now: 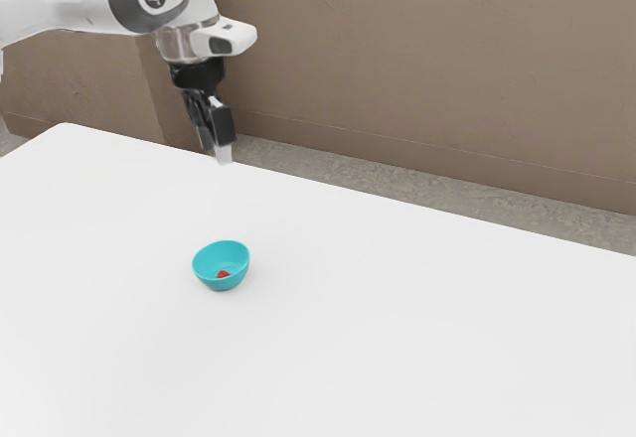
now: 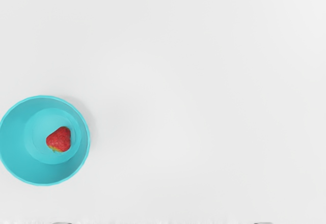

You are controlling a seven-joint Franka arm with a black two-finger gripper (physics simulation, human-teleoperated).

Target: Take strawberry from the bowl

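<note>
My gripper [image 1: 217, 152] hangs high over the table's far side in the exterior view, with its fingers apart and nothing between them. Parts of the two fingertips peek in at the lower edge of the wrist view, wide apart, so the gripper [image 2: 162, 222] is open. The turquoise bowl [image 1: 221, 265] stands upright on the white table, well below the hand. Inside the bowl [image 2: 43, 175], the red strawberry [image 2: 59, 139] rests on the bottom, toward one side. A small red bit of the strawberry [image 1: 224, 274] is visible over the bowl's near rim.
The white tabletop [image 1: 417, 328] extends around the bowl on all sides. Its far edge runs below a brown wall [image 1: 427, 70], with a strip of grey floor [image 1: 397, 181] between them.
</note>
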